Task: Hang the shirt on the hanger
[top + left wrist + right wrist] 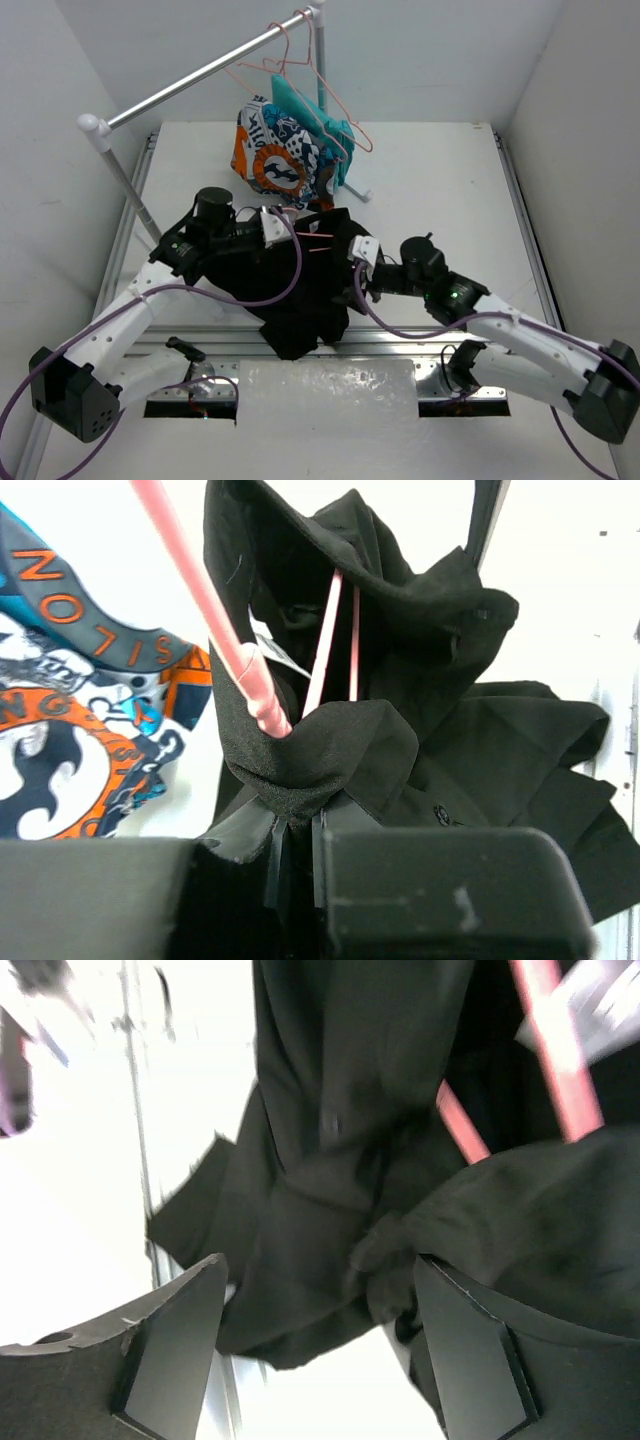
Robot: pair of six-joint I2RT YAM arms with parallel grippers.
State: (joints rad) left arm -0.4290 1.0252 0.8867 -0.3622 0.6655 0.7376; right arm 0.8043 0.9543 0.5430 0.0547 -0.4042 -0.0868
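The black shirt hangs bunched between my two grippers above the table's near middle. The pink hanger is partly inside it; only short pink wire pieces show there. In the left wrist view the hanger's wires run into the shirt, and my left gripper is shut on a fold of black fabric. My left gripper holds the shirt's upper left. My right gripper is at the shirt's right edge. In the right wrist view its jaws stand wide open, with shirt fabric draped over the right finger.
A metal clothes rail runs diagonally at the back left, with pink wire hangers on it. An orange-blue-white patterned garment and a teal garment hang behind the shirt. A metal rail and a translucent sheet lie at the near edge.
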